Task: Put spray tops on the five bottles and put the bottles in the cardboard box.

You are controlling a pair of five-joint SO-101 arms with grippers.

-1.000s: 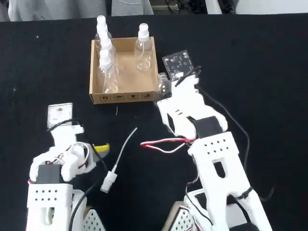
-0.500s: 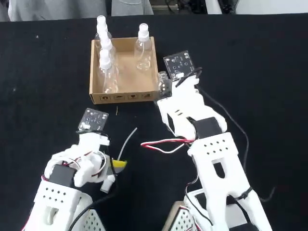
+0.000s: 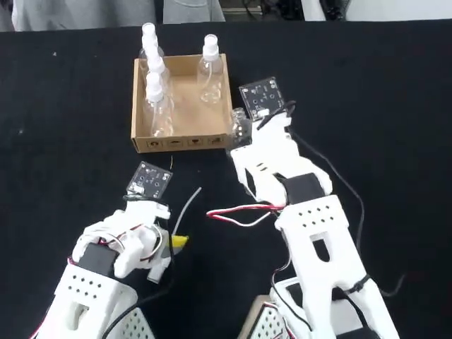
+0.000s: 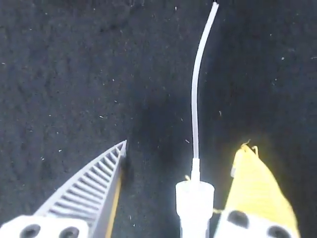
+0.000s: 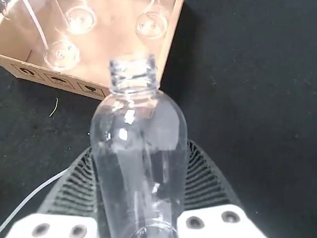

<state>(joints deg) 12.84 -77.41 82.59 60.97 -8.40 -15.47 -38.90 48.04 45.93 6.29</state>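
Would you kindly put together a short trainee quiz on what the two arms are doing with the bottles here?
1. True or false: the clear plastic bottle in the right gripper is already capped.
2. The white spray top with its thin tube lies: A) in the brown cardboard box; B) on the black table between the left gripper's open fingers; C) on a bottle.
3. Which gripper is shut on something?
Key: 1 false; 2 B; 3 the right.
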